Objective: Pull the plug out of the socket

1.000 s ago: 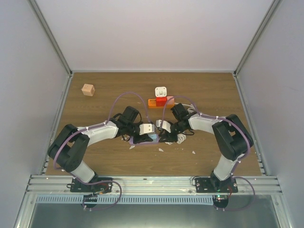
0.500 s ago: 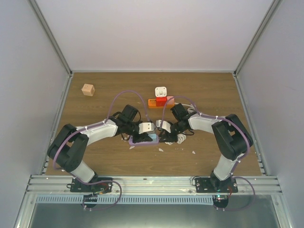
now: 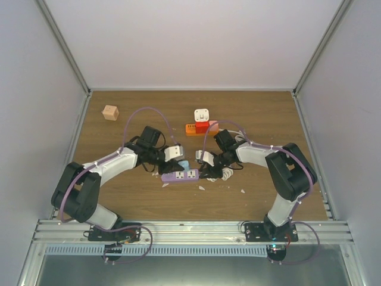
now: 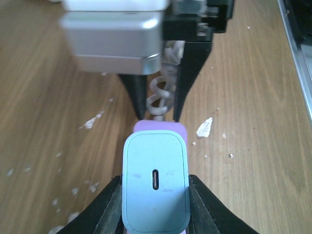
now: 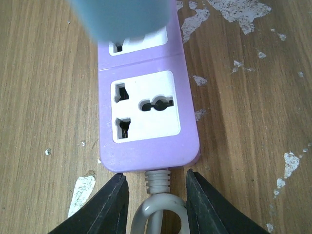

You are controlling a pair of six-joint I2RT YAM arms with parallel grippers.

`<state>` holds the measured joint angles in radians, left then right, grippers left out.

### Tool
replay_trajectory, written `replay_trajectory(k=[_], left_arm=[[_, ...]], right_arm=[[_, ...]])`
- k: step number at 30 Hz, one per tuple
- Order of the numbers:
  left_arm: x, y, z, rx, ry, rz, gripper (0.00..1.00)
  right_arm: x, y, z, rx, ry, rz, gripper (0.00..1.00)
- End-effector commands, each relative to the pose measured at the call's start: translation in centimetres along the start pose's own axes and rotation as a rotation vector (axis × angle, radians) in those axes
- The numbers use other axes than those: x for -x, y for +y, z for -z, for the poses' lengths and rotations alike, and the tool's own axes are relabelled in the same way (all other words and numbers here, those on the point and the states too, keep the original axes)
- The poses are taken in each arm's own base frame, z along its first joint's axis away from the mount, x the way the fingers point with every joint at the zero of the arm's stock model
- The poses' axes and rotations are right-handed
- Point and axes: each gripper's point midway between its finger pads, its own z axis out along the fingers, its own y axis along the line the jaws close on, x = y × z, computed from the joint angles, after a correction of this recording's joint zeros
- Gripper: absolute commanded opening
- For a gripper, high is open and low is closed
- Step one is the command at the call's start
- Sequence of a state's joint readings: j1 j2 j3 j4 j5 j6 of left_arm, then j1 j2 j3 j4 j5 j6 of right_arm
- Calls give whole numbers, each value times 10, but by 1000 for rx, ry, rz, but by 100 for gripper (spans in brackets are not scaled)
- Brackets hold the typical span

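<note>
The white plug (image 3: 202,114) stands on the red end of the orange socket (image 3: 191,128) at the back of the table, and neither gripper touches it. My left gripper (image 4: 155,195) is shut on a light-blue adapter (image 4: 155,183), holding it just above a purple power strip (image 3: 180,175). The right gripper (image 5: 157,195) sits at the strip's (image 5: 146,112) cable end, its fingers apart on either side of the looped grey cable (image 5: 158,207). From above, the two grippers face each other over the strip, in front of the socket.
A tan cube (image 3: 110,112) lies at the far left. White flecks (image 3: 243,191) are scattered on the wood near the strip. Grey walls close in the table on three sides, and a metal rail (image 3: 190,229) runs along the near edge.
My left arm has pulled back and to the left with the light-blue adapter, lifting it away from the purple strip, whose sockets now show. The right arm has stayed put.
</note>
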<state>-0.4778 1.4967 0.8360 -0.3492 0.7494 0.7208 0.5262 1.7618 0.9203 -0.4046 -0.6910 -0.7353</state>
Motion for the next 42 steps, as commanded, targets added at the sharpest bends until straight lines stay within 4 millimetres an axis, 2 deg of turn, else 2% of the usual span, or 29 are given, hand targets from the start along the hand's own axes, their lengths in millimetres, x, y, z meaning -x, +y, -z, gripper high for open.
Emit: replay_trajectory(k=[1,7,13,16,20,25,32,38,42], left_arm=[[19,17,32,48,-87,30,26],[8,64,73,154,-146,171,27],[-11,134,125,318,-186,327,27],[-30,170,146,401,-174,413,28],[-49,207,170,465,-187,508,28],[-73,237,182,516,-185,581,29],[-100,270,189,570,-186,669,29],[-116,296,191,611,-167,711,30],[-120,305,189,602,-166,722,30]], right_arm=[[4,-3,0,-1,-6,2,34],[7,-2,2,0,-14,6,35],[10,-3,3,-4,-22,10,35],[10,-3,4,-5,-23,8,35],[10,-3,3,-4,-23,9,36],[10,-3,4,-8,-23,13,37],[11,-3,4,-7,-25,13,37],[11,-4,4,-9,-23,9,37],[10,-5,3,-12,-18,6,37]])
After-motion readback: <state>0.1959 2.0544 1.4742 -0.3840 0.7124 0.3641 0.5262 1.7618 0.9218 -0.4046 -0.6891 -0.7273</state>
